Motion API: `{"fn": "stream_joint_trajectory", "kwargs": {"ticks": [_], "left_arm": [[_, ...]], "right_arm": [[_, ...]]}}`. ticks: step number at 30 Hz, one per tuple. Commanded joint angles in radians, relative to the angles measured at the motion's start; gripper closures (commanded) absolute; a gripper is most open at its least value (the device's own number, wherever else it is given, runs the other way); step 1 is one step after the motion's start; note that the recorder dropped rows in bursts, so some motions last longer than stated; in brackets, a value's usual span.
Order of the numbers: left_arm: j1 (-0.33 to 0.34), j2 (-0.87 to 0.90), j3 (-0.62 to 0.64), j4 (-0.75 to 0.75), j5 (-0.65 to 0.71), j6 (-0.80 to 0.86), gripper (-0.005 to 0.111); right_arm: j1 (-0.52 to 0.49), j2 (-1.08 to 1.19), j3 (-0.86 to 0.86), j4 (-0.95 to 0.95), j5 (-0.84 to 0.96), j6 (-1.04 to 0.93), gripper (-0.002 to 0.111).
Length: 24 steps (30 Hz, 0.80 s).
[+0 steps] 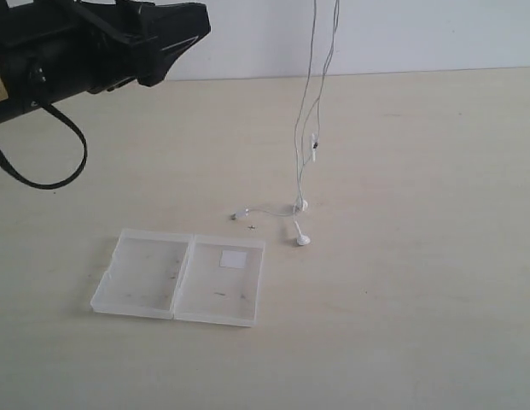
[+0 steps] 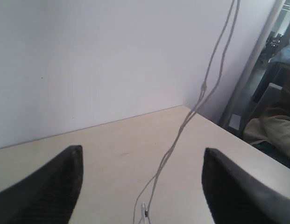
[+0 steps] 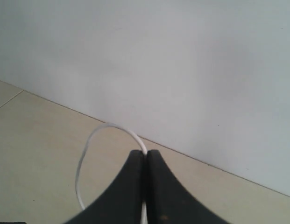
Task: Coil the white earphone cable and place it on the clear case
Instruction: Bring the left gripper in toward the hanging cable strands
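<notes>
Cable [image 1: 300, 205] is clamped in closed right hand [image 3: 145, 156]; left hand [image 2: 141, 150] is open. Slack at case's [image 1: 149, 273] 2 o'clock should be gathered in small loops.

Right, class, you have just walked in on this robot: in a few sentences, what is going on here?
The right gripper is shut on the white earphone cable and holds it up high, so the wire hangs down with its earbuds resting on the table. The left gripper is open and holds nothing. The clear case lies open and flat on the table, with nothing on it yet.
</notes>
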Motion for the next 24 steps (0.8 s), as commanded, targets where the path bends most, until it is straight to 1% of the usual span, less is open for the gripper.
{"fn": "stream_joint_trajectory", "kwargs": {"ticks": [1, 4, 8, 13, 14, 15, 18, 21, 24], "left_arm": [[-0.043, 0.002, -0.017, 0.023, 0.058, -0.004, 0.038], [-0.085, 0.002, -0.017, 0.023, 0.102, 0.001, 0.038], [-0.143, 0.002, -0.017, 0.023, 0.106, 0.058, 0.038], [-0.177, 0.048, -0.031, 0.015, 0.094, 0.119, 0.038], [-0.184, 0.076, -0.050, 0.015, 0.094, 0.132, 0.037], [-0.191, 0.100, -0.067, 0.015, 0.094, 0.144, 0.034], [-0.191, 0.151, -0.124, 0.015, 0.094, 0.184, 0.022], [-0.195, 0.204, -0.186, 0.015, 0.093, 0.188, 0.022], [-0.219, 0.266, -0.241, 0.013, 0.093, 0.203, 0.022]], "right_arm": [[0.001, -0.005, -0.004, -0.060, -0.026, 0.081, 0.108], [0.001, -0.005, -0.004, -0.102, -0.022, 0.135, 0.108], [0.001, -0.005, -0.004, -0.119, -0.025, 0.194, 0.108], [0.001, -0.005, -0.004, -0.189, -0.019, 0.256, 0.108], [0.001, -0.005, -0.004, -0.189, -0.017, 0.257, 0.108], [0.001, -0.005, -0.004, -0.189, -0.017, 0.258, 0.108], [0.001, -0.005, -0.004, -0.187, -0.010, 0.273, 0.108], [0.001, -0.005, -0.004, -0.187, -0.001, 0.289, 0.108], [0.001, -0.005, -0.004, -0.189, -0.009, 0.289, 0.108]]}}
